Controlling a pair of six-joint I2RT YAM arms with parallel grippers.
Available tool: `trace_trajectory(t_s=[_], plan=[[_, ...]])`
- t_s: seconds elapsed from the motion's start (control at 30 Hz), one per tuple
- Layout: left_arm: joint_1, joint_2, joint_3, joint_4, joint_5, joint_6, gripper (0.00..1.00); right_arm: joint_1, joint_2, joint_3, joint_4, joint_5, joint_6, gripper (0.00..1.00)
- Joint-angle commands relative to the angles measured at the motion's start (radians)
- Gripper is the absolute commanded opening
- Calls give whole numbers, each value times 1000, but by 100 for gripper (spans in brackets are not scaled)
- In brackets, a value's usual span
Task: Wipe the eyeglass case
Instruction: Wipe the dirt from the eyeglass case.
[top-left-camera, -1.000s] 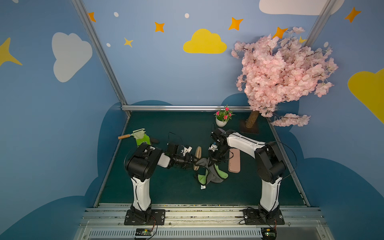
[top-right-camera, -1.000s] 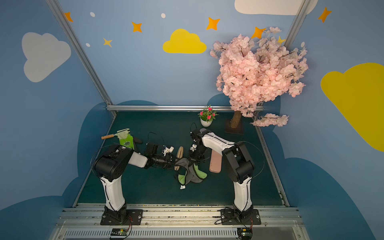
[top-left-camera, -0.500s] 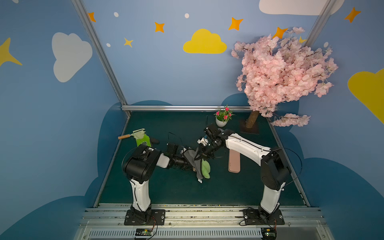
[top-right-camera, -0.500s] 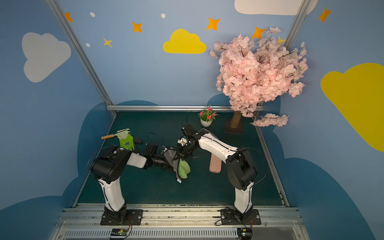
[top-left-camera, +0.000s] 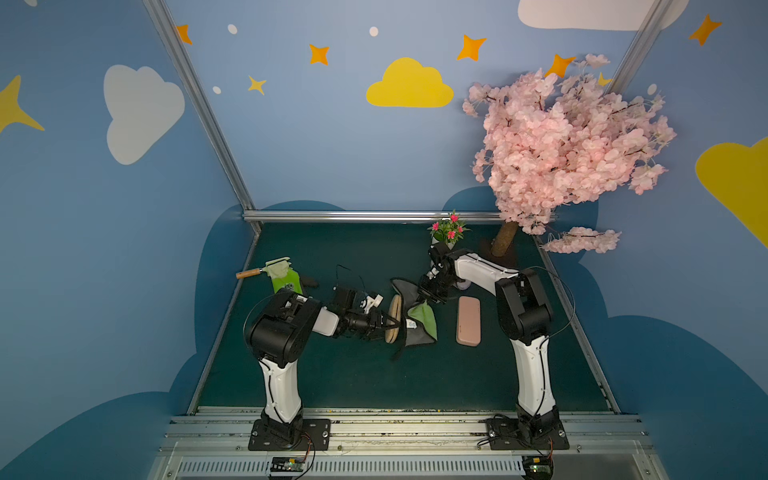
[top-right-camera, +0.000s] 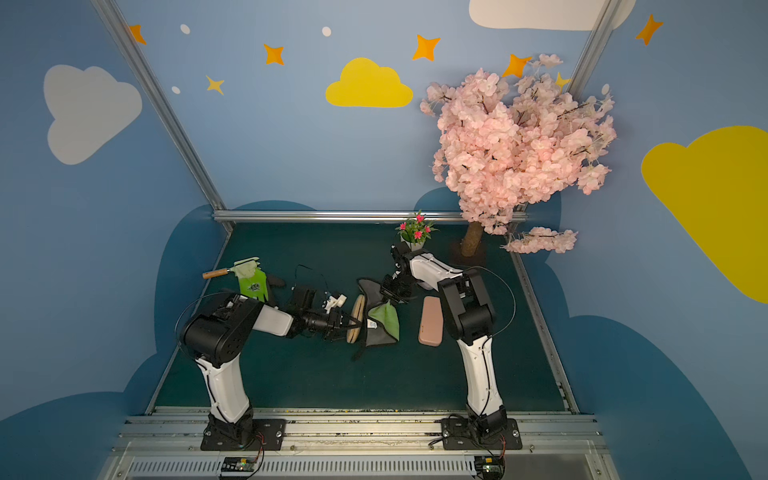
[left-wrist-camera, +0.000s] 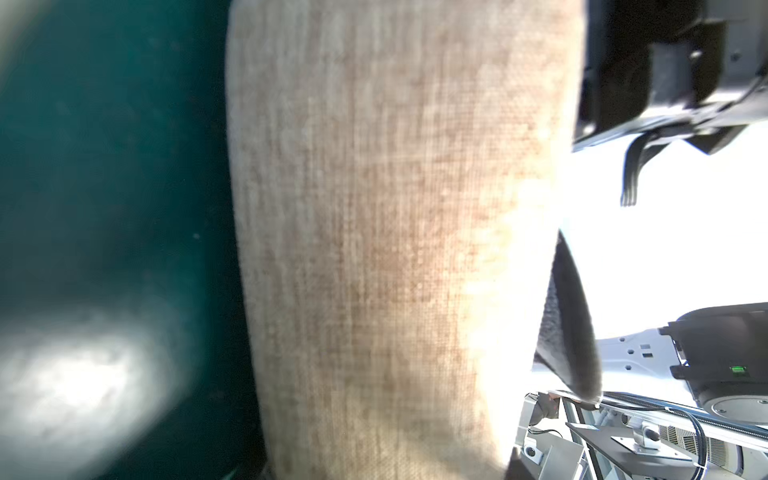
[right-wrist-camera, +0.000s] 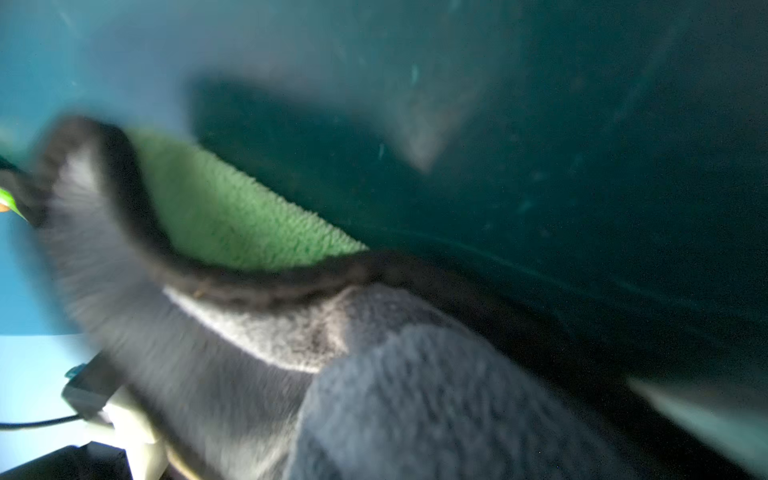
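I have the left gripper clamped on the tan eyeglass case, held on edge over the middle of the green mat. My right gripper pinches the grey-green cloth, which hangs just beside the case. A pink case lies near.

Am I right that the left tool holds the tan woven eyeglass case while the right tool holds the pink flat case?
Not quite: the right tool grips the grey-and-green cloth, not the pink flat case, which lies alone on the mat, as both top views show.
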Motion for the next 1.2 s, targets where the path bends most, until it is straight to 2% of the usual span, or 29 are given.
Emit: trace_trajectory(t_s=[0.0,0.2,0.27,0.37,0.53,0.63,0.7,0.77,0.83,1.0,1.17], plan=[[-11,36,-28,-109,-42,3,3,39,-41,87,-38,-6,-51,0],[-21,34,-21,-71,-8,-1,3,79,104,276,-68,-104,-9,0],[-23,32,-35,-10,9,-27,3,78,145,274,-87,-97,12,0],[-19,31,-56,60,18,-59,3,77,133,150,-49,-106,35,0],[-4,63,-64,150,19,-113,3,116,27,-48,-1,-128,17,0],[10,103,-65,271,22,-187,3,153,-21,-137,29,-179,15,0],[12,134,-66,414,29,-282,3,163,-46,-222,101,-236,54,0],[13,147,-65,467,27,-320,3,162,-58,-293,179,-293,102,0],[15,136,-71,455,16,-312,3,161,-78,-344,228,-318,129,0],[22,72,-91,362,-24,-252,3,131,-170,-450,254,-245,176,0],[22,68,-87,299,-69,-210,3,174,-224,-484,256,-215,229,0]])
